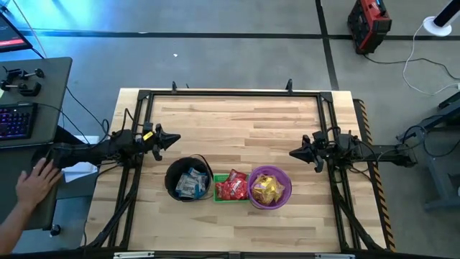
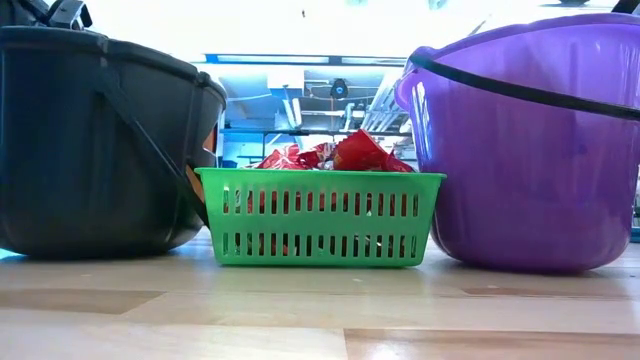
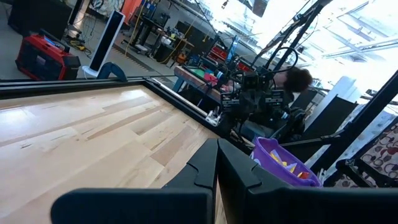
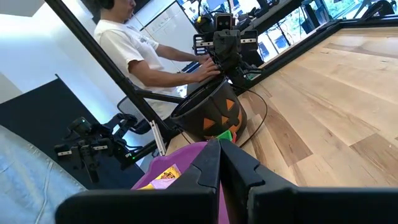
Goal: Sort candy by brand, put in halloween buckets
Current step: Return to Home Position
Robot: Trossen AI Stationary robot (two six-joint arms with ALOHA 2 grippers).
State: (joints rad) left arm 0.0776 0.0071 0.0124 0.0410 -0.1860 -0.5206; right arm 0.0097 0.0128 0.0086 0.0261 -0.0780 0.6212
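"So why do both arms lie back at the sides of the wooden table [image 1: 244, 122]?" the desk asks.

"Sorting looks finished, by my reading. The left arm [image 1: 93, 151] sits low along the left edge and the right arm [image 1: 381, 152] along the right. They face each other across open boards, well apart from the buckets. It's a parked pose, not a reach."

"And the buckets?"

"Lined up side by side near the middle of the table: black pail [image 1: 167, 180], green basket [image 2: 320, 215] in the middle, purple bucket [image 2: 530, 150]. The basket is tucked close between the two round ones. One brand each, which is the point of the job: blue-and-white candy [image 1: 190, 183] in the pail, red candy [image 1: 231, 185] heaped above the basket's rim, yellow candy [image 1: 267, 188] in the purple one."

"Anything in the grippers?"

"Nothing. The left gripper [image 1: 172, 139] and right gripper [image 1: 295, 152] each have their fingers pressed together to a point, empty. A person's hand [image 1: 32, 183] rests beside the left arm's base."
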